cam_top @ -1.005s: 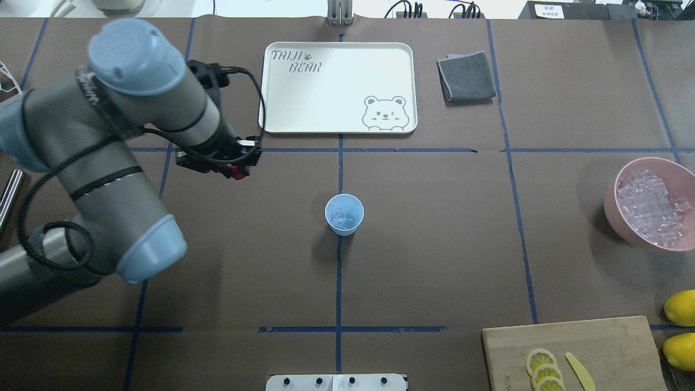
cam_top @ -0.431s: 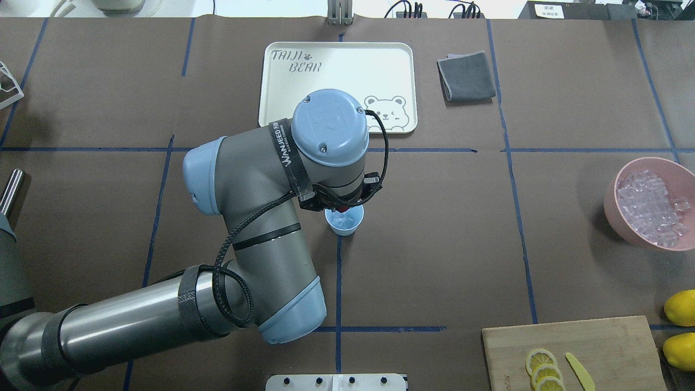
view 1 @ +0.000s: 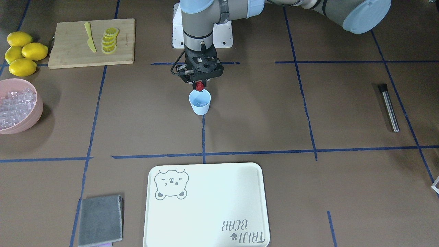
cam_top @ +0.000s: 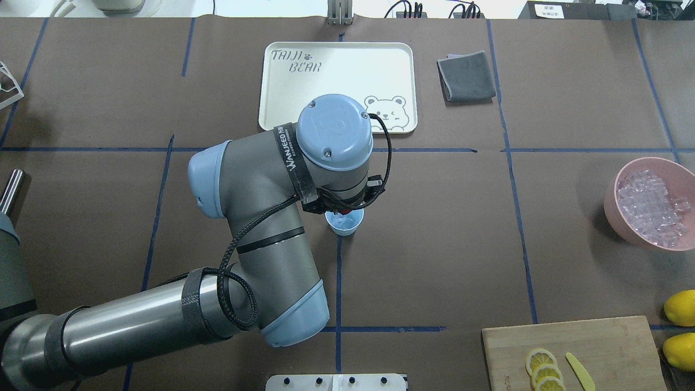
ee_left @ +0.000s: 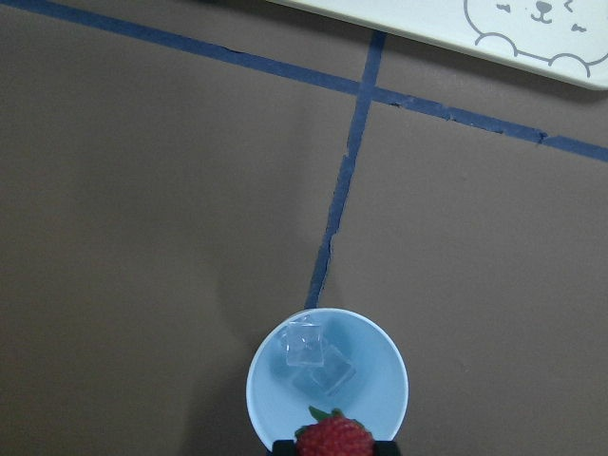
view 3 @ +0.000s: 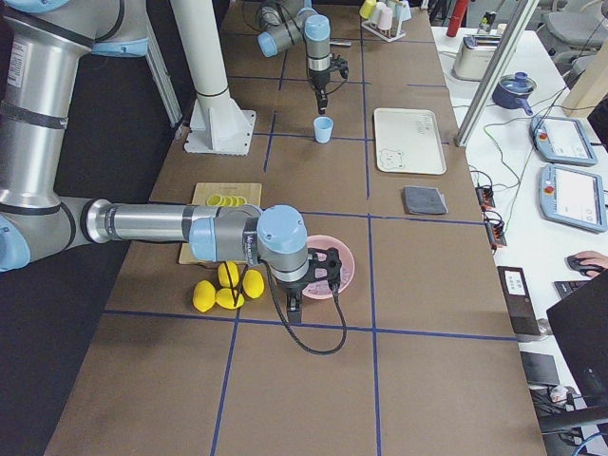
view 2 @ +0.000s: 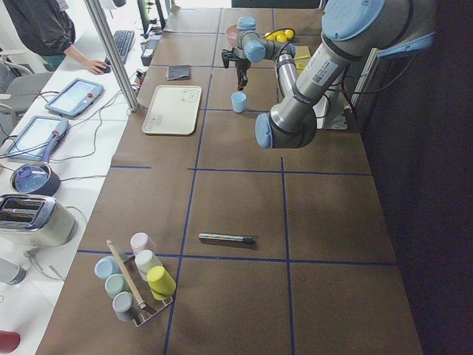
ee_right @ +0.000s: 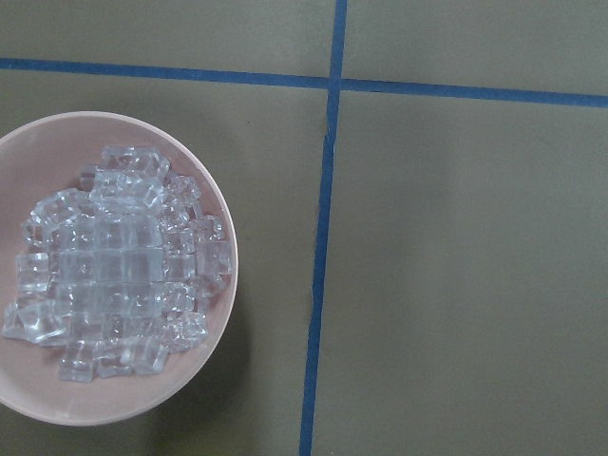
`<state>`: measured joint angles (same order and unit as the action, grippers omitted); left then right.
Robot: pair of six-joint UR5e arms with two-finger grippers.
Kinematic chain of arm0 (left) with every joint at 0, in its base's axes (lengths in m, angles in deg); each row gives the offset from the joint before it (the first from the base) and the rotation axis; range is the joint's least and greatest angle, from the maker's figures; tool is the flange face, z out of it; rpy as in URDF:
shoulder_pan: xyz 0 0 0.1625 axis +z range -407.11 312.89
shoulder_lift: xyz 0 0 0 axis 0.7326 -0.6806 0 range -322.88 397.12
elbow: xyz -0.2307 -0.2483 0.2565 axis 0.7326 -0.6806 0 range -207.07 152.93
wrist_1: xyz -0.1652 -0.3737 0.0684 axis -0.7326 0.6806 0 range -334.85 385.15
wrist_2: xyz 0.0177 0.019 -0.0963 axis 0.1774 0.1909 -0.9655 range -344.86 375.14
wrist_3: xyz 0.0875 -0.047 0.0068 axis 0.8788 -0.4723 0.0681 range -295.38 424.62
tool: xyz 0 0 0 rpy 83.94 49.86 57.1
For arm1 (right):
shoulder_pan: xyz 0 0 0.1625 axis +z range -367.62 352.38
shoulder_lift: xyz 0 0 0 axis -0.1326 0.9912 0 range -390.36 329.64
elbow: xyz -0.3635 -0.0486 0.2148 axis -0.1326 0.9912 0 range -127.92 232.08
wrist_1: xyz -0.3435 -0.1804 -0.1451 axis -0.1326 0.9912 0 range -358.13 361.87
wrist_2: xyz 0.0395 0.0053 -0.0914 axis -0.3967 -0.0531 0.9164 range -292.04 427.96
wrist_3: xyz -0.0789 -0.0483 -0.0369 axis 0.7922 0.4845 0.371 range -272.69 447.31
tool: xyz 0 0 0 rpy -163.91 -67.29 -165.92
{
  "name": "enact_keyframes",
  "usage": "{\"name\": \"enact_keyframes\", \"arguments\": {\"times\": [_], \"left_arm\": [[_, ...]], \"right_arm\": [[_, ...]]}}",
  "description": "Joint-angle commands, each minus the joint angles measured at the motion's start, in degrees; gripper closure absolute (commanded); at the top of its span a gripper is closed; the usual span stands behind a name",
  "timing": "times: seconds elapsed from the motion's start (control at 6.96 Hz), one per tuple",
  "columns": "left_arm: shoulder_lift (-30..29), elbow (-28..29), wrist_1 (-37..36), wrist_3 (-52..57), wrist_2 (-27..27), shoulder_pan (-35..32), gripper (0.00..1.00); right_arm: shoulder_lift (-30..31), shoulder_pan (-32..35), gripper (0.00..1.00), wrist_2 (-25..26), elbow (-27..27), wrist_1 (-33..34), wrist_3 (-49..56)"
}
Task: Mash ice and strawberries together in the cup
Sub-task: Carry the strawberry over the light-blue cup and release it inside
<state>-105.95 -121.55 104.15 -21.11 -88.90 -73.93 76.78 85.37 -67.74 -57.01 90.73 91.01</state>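
Note:
The light blue cup (view 1: 200,104) stands at the table's middle on a blue tape line, with a few clear ice cubes (ee_left: 310,357) inside. My left gripper (view 1: 199,85) hangs straight down just over the cup's rim and is shut on a red strawberry (ee_left: 332,439). The berry hangs above the near edge of the cup (ee_left: 328,385). In the overhead view my wrist covers only the upper part of the cup (cam_top: 346,225). My right gripper (view 3: 295,306) hovers beside the pink bowl of ice (ee_right: 104,275). I cannot tell whether it is open or shut.
A metal muddler rod (view 1: 388,108) lies on my left side. A white bear tray (view 1: 205,206) and grey cloth (view 1: 100,219) lie at the far side. A cutting board (view 1: 68,51) with lemon slices, whole lemons (view 1: 22,51) and the pink bowl (view 1: 37,113) are on my right.
My left arm swung from the table's left to over the cup, carrying the strawberry. In the last half second it only shifted slightly.

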Motion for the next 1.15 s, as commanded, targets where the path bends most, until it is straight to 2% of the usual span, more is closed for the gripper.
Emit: {"name": "enact_keyframes", "arguments": {"times": [0.0, 0.29, 0.43, 0.57, 0.72, 1.01], "left_arm": [[0.51, -0.71, 0.19, 0.39, -0.20, 0.02, 0.00], [2.51, -2.72, -0.07, 4.41, -0.64, -0.16, 0.00], [8.18, -8.91, -0.68, 10.35, -0.64, -1.12, 0.00], [16.51, -15.33, -0.69, 18.50, -3.43, -5.39, 0.00], [20.51, -17.04, -1.82, 27.81, -11.98, -12.65, 0.00], [35.32, -23.01, -1.49, 47.14, -15.84, -24.79, 0.00]], "right_arm": [[0.00, 0.00, 0.00, 0.00, 0.02, 0.00, 0.00], [0.00, 0.00, 0.00, 0.00, 0.02, 0.00, 0.00], [0.00, 0.00, 0.00, 0.09, 0.02, 0.00, 0.00], [0.00, 0.00, 0.00, 0.00, 0.02, 0.00, 0.00], [0.00, 0.00, 0.00, 0.00, 0.02, 0.00, 0.00], [0.00, 0.00, 0.00, 0.00, 0.02, 0.00, -0.09]]}}
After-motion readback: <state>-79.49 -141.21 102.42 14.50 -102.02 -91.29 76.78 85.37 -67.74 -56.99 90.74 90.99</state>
